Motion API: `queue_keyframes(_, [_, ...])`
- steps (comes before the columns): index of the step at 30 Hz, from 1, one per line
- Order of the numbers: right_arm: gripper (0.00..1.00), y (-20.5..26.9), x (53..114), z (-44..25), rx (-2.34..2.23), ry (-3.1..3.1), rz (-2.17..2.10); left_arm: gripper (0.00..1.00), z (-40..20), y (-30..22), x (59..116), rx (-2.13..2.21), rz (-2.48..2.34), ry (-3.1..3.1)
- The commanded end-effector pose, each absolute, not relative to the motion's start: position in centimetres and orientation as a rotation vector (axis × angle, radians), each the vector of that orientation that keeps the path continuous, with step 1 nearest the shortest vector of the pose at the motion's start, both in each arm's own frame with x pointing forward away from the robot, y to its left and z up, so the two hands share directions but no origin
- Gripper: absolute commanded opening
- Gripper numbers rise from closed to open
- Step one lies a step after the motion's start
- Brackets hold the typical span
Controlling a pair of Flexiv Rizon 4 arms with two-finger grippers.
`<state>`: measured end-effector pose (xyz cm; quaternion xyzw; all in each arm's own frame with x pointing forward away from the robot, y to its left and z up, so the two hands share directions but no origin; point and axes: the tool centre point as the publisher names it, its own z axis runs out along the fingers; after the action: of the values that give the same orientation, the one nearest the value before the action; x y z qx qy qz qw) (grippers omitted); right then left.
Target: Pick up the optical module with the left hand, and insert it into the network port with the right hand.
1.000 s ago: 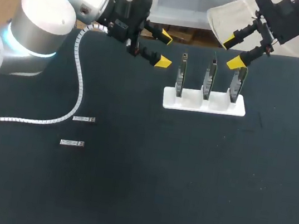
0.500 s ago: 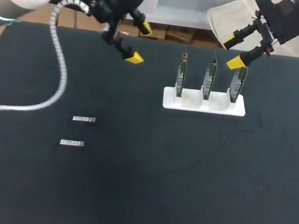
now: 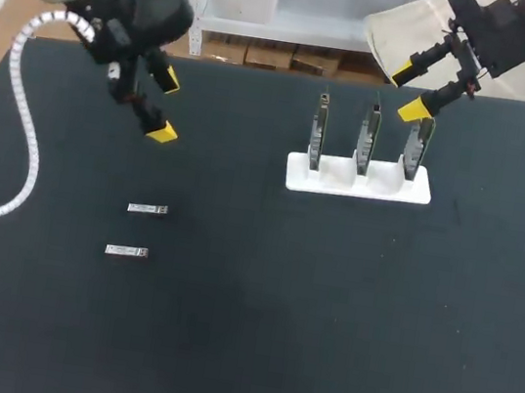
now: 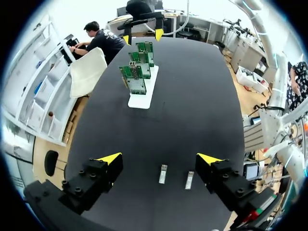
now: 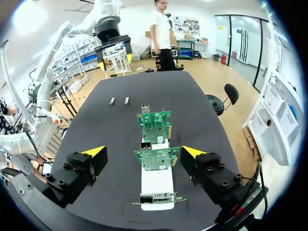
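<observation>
- The left end effector (image 3: 165, 107) hangs above the upper left of the black tabletop (image 3: 324, 314). Its 2 yellow-tipped fingers are spread wide and hold nothing.
- 2 small silver modules lie flat on the tabletop at the left of the head view, one (image 3: 148, 209) just above the other (image 3: 127, 251), parallel and a little apart. Both sit below the left end effector and neither is touched.
- In the left wrist view the same 2 modules (image 4: 163, 173) (image 4: 189, 179) lie side by side under the gap between the spread fingers of the left end effector (image 4: 159, 159).
- A white stand (image 3: 358, 183) sits on the tabletop at the upper middle-right of the head view. It holds 3 green circuit boards upright in a row (image 3: 319, 131) (image 3: 366, 138) (image 3: 416, 145).
- The right end effector (image 3: 408, 92) is at the upper right of the head view, just above the rightmost board. Its fingers are wide apart and grip nothing.
- In the right wrist view the stand (image 5: 157, 182) and its boards (image 5: 156, 159) line up ahead of the right end effector (image 5: 144, 151), between its spread fingers. A small metal port (image 5: 146, 145) shows on a board's edge.
- A white coiled cable (image 3: 19, 170) trails from the left arm across the left edge of the tabletop.
</observation>
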<state>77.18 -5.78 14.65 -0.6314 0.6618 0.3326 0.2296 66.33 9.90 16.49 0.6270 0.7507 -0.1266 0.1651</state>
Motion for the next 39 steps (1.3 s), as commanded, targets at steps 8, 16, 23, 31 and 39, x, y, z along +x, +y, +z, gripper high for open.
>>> queue_keyframes(8, [1.00, -5.8, 77.0, 14.6, -1.735, 1.820, 0.910, 1.00, 16.2, 10.2, 64.1, 1.714, -0.316, 2.093])
queue_keyframes(16, [1.00, -5.8, 77.0, 14.6, -1.735, 1.820, 0.910, 1.00, 16.2, 10.2, 64.1, 1.714, -0.316, 2.093])
queue_keyframes(23, [1.00, -5.8, 77.0, 14.6, -1.735, 1.820, 0.910, 1.00, 14.8, 8.2, 64.4, 1.930, -0.151, 2.045])
queue_keyframes(31, [1.00, -5.8, 77.0, 14.6, -1.735, 1.820, 0.910, 1.00, 11.1, 9.7, 62.8, 2.023, 0.002, 2.161])
queue_keyframes(39, [1.00, -5.8, 77.0, 14.6, -1.735, 1.820, 0.910, 1.00, 8.2, 11.8, 61.9, 2.014, 0.032, 2.291])
